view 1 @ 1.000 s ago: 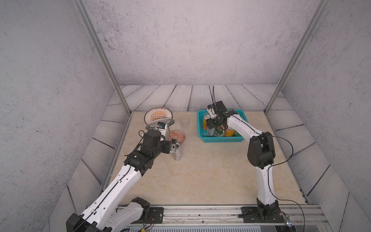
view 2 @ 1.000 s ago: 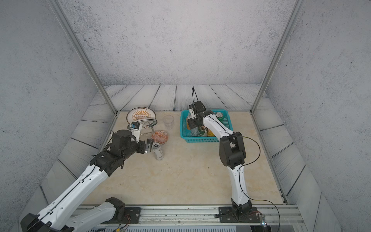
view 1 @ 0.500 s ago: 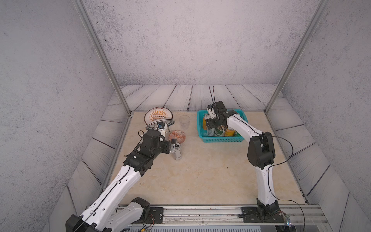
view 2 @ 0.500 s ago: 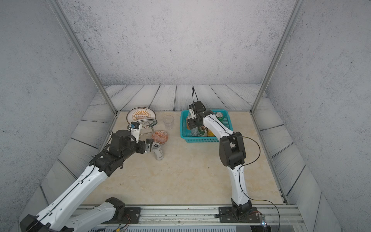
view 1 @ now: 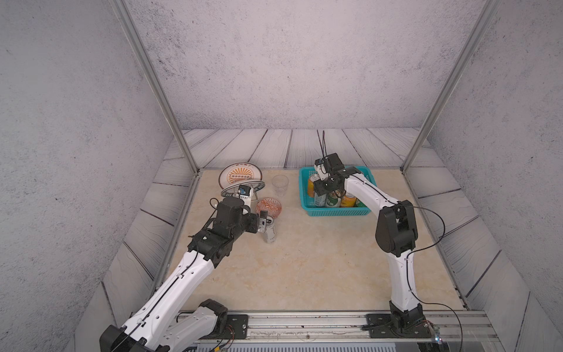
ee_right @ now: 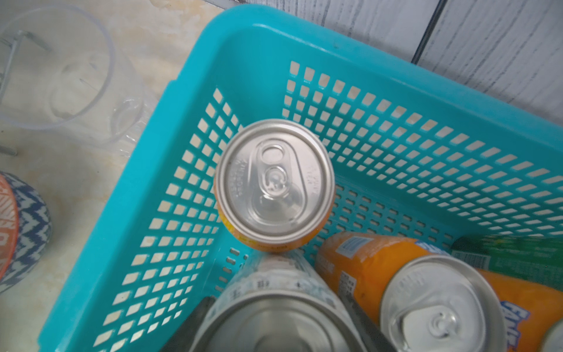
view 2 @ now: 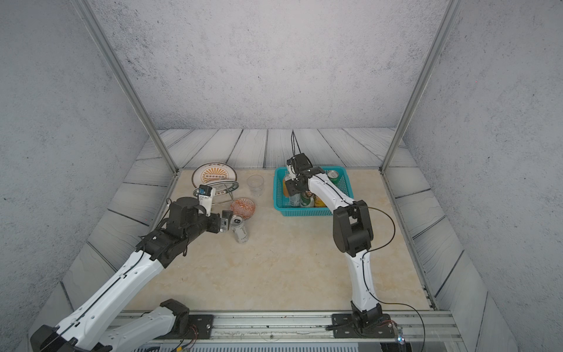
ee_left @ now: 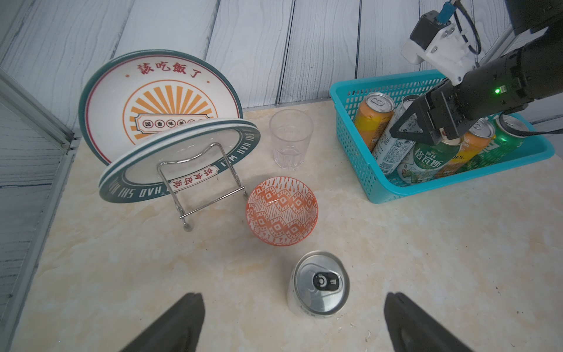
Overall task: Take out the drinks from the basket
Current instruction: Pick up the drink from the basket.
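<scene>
The teal basket (view 1: 335,211) (view 2: 304,212) stands at the back right with several drinks in it. My right gripper (ee_right: 280,329) (view 1: 324,191) reaches down into its left end and is shut on a leaning white can (ee_right: 274,286) (ee_left: 393,146). Beside that can are an upright orange can (ee_right: 274,183), a lying orange can (ee_right: 365,259), a green can (ee_right: 518,256) and a green-and-cream can (ee_left: 426,161). Another white can (ee_left: 318,283) (view 1: 269,233) stands upright on the table. My left gripper (ee_left: 294,300) (view 1: 261,224) is open well above it, without touching it.
An orange patterned bowl (ee_left: 281,210) sits just beyond the standing can. A wire rack (ee_left: 198,183) holding plates (ee_left: 158,100) is at the back left. A clear cup (ee_left: 291,138) stands between the rack and the basket. Metal frame posts flank the table.
The right gripper's jaws have closed on the white can in the basket. Both arms stay about where they were, and the left gripper remains open.
</scene>
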Controlling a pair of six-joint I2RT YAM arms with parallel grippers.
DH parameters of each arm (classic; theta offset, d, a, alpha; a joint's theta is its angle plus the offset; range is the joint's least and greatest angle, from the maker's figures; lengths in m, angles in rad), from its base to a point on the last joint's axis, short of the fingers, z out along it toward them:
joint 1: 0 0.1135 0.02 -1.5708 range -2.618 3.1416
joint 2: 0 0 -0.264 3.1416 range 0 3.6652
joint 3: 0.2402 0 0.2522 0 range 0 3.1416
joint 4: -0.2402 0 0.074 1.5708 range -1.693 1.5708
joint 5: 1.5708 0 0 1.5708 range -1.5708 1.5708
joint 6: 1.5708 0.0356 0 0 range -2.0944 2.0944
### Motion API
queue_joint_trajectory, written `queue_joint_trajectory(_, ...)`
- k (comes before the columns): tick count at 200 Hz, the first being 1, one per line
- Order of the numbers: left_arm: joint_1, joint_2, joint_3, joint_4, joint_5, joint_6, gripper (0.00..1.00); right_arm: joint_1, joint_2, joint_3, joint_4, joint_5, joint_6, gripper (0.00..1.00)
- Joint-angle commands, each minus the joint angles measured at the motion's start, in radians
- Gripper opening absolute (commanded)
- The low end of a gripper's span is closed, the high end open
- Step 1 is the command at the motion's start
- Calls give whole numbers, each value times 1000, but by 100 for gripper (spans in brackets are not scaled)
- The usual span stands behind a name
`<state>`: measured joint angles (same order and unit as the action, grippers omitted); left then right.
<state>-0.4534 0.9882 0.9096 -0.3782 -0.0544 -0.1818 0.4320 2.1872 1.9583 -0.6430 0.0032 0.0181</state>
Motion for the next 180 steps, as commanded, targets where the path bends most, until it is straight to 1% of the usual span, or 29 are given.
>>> queue_joint_trajectory(1,10,-9,-2,-3,6,2,99,6,-97,13,-18,17,-11,58)
queue_joint_trajectory(54,10,-17,-6,-10,23,-7,99,10,-200,37,-55,-7,-5,55)
queue_joint_trajectory(104,10,-11,1,-24,50,-15,99,35,-307,41,-104,-11,-17,55)
queue_joint_trajectory(152,9,-19,2,-55,107,-32,99,99,-433,27,-156,-13,-23,55)
queue_joint_trajectory(180,10,-36,-22,-65,89,-46,99,160,-511,-24,-160,-11,-19,55)
